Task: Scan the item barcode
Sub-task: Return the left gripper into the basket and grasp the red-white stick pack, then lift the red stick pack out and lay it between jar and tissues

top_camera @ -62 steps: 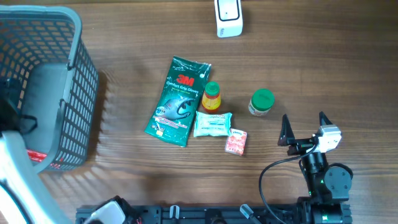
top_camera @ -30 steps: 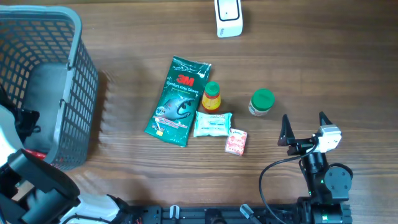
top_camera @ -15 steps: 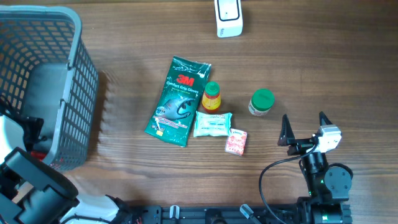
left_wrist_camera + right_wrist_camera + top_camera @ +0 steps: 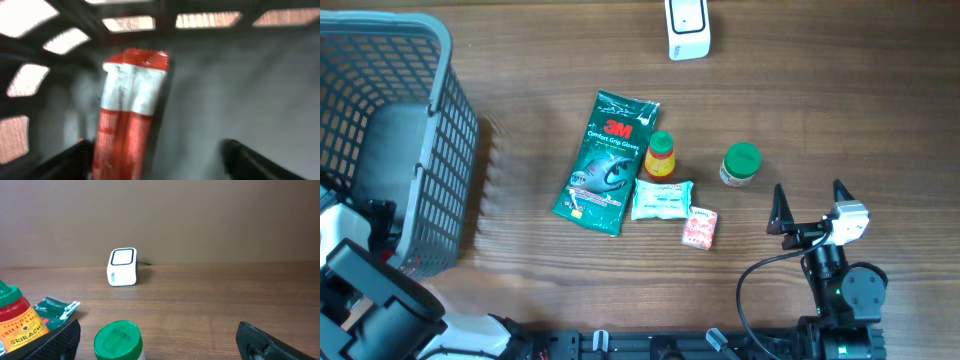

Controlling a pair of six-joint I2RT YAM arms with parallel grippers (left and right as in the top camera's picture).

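In the left wrist view a red and white packet (image 4: 131, 107) lies on the grey floor of the basket (image 4: 240, 85), blurred. My left gripper (image 4: 156, 147) is open inside the basket. The packet's lower end lies right beside the left finger (image 4: 67, 161), and the right finger (image 4: 255, 162) is far from it. From overhead the left gripper (image 4: 378, 222) is at the basket's near wall. My right gripper (image 4: 810, 205) stands open over bare table, right of the green-lidded jar (image 4: 741, 164). The white scanner (image 4: 687, 28) stands at the far edge.
On the table lie a green 3M glove pack (image 4: 606, 163), a sriracha bottle (image 4: 660, 155), a pale green packet (image 4: 661, 200) and a small pink box (image 4: 700, 228). The grey mesh basket (image 4: 440, 130) fills the left side.
My left arm has shifted toward the basket's near side and its jaws have narrowed a little. The right arm and the items on the table have not moved.
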